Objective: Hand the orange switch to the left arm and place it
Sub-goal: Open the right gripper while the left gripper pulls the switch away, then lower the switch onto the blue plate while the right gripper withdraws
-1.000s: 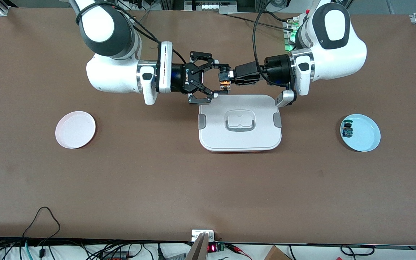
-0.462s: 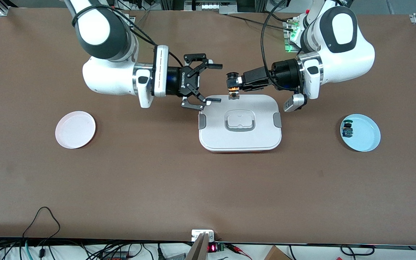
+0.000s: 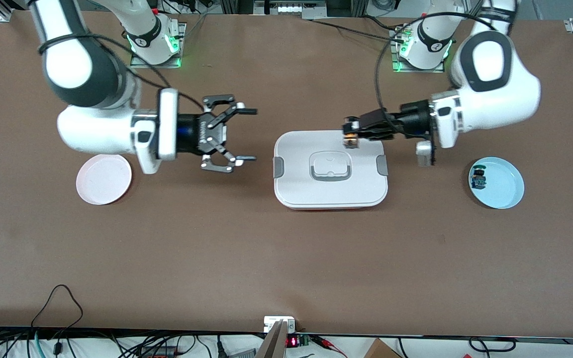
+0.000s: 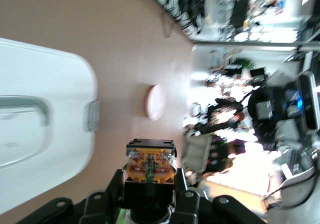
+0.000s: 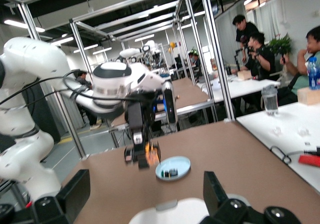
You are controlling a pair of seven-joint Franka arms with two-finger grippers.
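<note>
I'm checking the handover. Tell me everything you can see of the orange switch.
The orange switch is a tiny blocky part with a black-and-orange body; the left wrist view shows metal terminals on its orange end. It hangs in the air, clamped in the shut left tool, over the box lid's corner nearest the left arm's base. Nothing else touches it.

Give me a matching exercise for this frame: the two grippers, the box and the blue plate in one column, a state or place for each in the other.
1. left gripper
2. right gripper
3. box
4. blue plate

A. open, holding nothing, over bare table
B. holds a green-capped switch
C. lid on, at mid-table
D. shut on the orange switch, over the box's edge

Pairs: 1-D, 2-A, 3-C, 4-B
</note>
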